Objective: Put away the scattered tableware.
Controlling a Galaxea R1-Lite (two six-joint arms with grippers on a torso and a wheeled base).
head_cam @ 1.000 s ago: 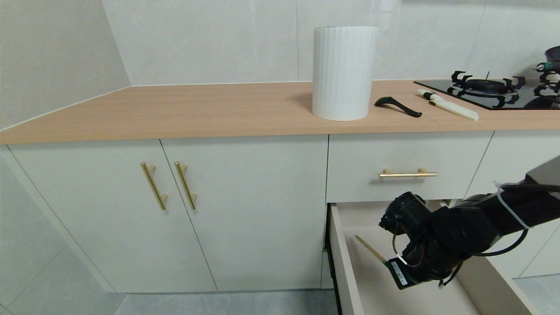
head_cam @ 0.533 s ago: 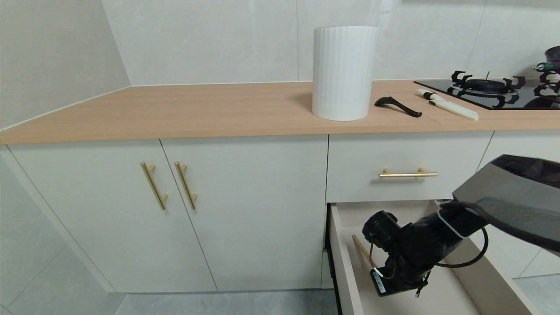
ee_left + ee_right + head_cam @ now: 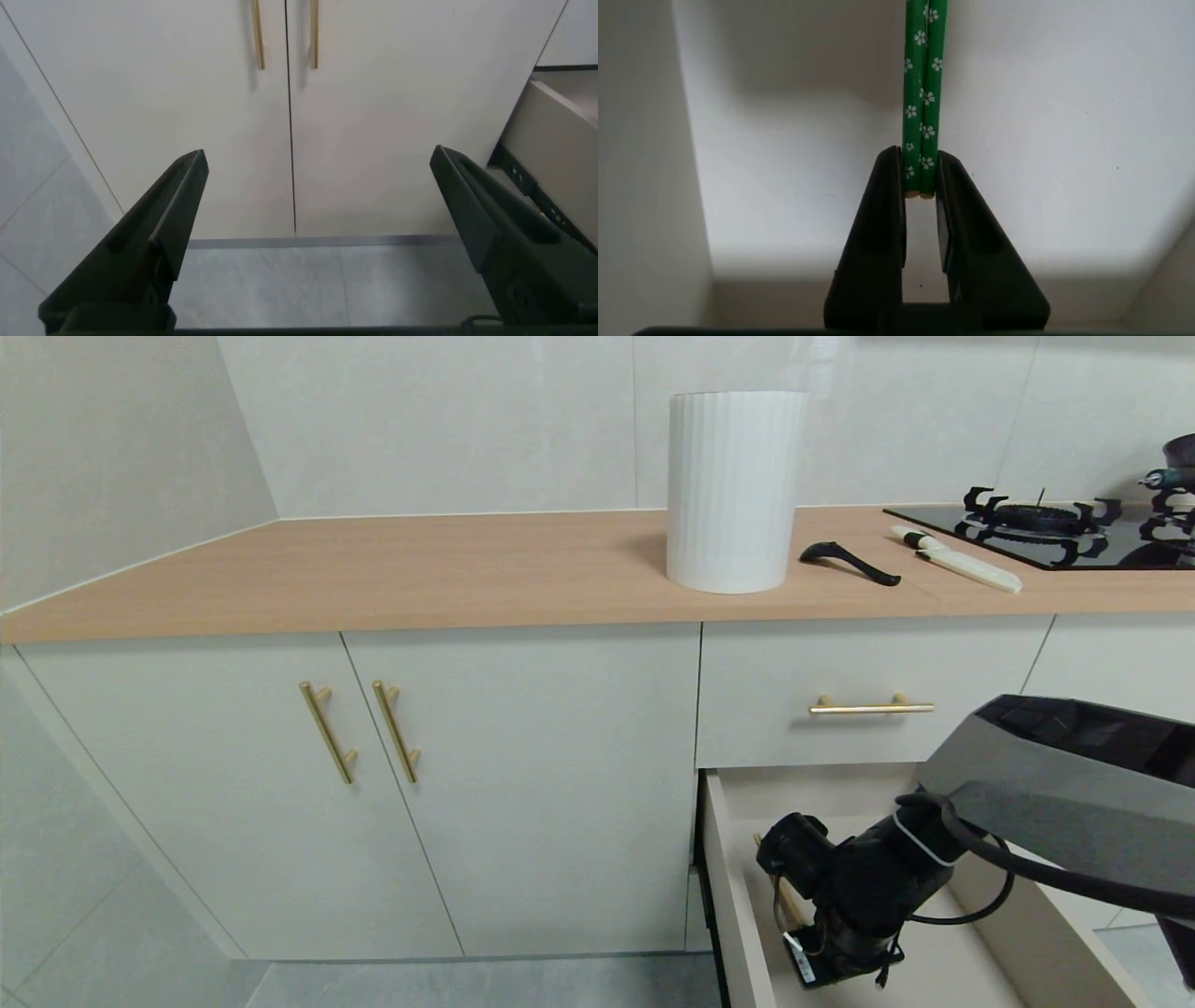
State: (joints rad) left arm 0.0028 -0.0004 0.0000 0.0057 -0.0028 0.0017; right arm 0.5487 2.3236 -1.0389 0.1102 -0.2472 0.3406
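In the right wrist view, the right gripper [image 3: 921, 173] had its dark fingers [image 3: 887, 205] closed almost together on the near end of a pair of green chopsticks [image 3: 922, 84] printed with small white flowers. The two sticks lay side by side and ran straight out from the fingers over the pale floor of the drawer [image 3: 785, 140]. Whether they touched that floor could not be told. One drawer wall rose close beside the gripper.

In the left wrist view, the left gripper [image 3: 318, 159] was spread wide, its fingers [image 3: 159, 233] far apart with nothing between them. Beyond it were the cabinet doors [image 3: 392, 121] with two brass handles, grey floor tiles below them, and the corner of the open drawer at one edge.

In the head view, the right arm reached down into the open lower drawer, hiding much of its floor. The chopsticks slanted just beside the drawer's left wall. Directly above the opening sat a closed upper drawer [image 3: 868, 672] with a brass handle. On the wooden worktop [image 3: 420, 569] stood a tall white ribbed container [image 3: 733, 490]. Near it on the right lay a black utensil [image 3: 848, 562], then a pale knife [image 3: 952, 558], apart from each other. A black gas hob [image 3: 1046, 523] lay at the far right.
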